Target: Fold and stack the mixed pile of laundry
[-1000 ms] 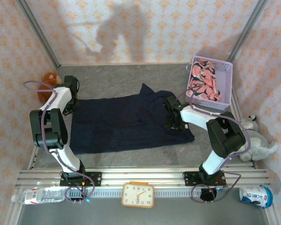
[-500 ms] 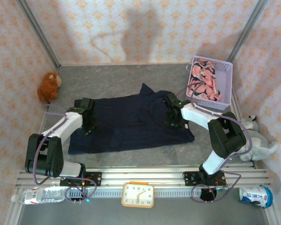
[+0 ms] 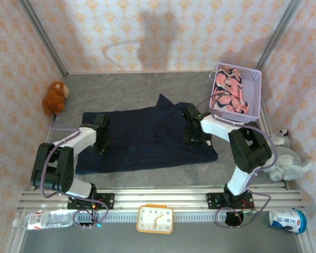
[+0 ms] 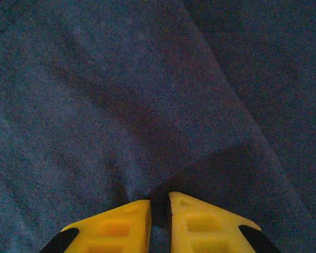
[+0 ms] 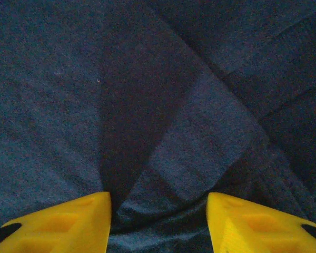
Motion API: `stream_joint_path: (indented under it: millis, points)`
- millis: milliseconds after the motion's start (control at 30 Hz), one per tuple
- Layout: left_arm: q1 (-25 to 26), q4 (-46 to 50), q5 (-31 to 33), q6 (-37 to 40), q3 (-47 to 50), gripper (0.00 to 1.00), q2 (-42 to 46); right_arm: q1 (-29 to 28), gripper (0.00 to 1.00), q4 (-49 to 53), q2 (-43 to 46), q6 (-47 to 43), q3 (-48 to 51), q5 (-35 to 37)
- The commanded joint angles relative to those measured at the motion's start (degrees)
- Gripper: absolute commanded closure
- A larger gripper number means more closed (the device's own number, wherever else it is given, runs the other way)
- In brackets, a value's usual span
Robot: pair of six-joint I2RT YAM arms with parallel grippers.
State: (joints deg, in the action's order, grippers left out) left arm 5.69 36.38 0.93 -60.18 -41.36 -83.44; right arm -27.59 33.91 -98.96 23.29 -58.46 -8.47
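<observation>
The dark navy garment [image 3: 147, 139] lies spread flat across the middle of the table. My left gripper [image 3: 99, 138] is down on its left part. In the left wrist view the yellow fingers [image 4: 121, 224] stand a thin slit apart, with navy cloth [image 4: 163, 105] beneath the empty left gripper [image 4: 159, 203] and creases running to the tips. My right gripper [image 3: 194, 134] rests on the garment's right part, where it [image 5: 159, 208] is open wide over a bunched fold [image 5: 163, 211]. The pink printed garment [image 3: 229, 92] lies in the lavender basket [image 3: 255, 74].
A brown plush toy [image 3: 55, 96] sits at the back left and a grey one [image 3: 287, 158] at the right wall. On the near rail lie a bottle [image 3: 45, 220], an orange clock [image 3: 155, 219] and a blue-and-white cup [image 3: 288, 220].
My left arm has swung from the garment's back left corner inward and down onto its left part. The right gripper has shifted slightly toward the back on the cloth.
</observation>
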Motion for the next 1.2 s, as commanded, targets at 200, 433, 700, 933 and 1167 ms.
stream_joint_path:
  millis: [200, 433, 700, 933, 1167]
  points:
    - [-0.23, 12.99, 9.78, 6.58, -10.63, 0.79, -2.38, -3.02, 0.46, 9.10, 7.89, -3.62, -1.08, -13.36]
    - [0.27, 10.13, 5.39, 11.55, -24.41, 0.48, -8.76, 1.54, 0.41, 9.82, 0.54, -6.65, -19.49, -7.96]
    - [2.39, 6.70, -0.67, 11.12, -30.98, 0.50, -19.64, 2.00, 0.41, 7.74, -21.56, -8.52, -45.44, -6.07]
    - [3.53, 5.98, -3.83, 11.71, -29.23, 0.49, -23.93, 1.97, 0.45, 9.68, -37.39, -9.48, -63.40, -8.59]
    - [3.51, 6.69, -3.64, 12.90, -27.24, 0.49, -25.37, 1.95, 0.60, 11.87, -45.89, -9.94, -72.32, -11.37]
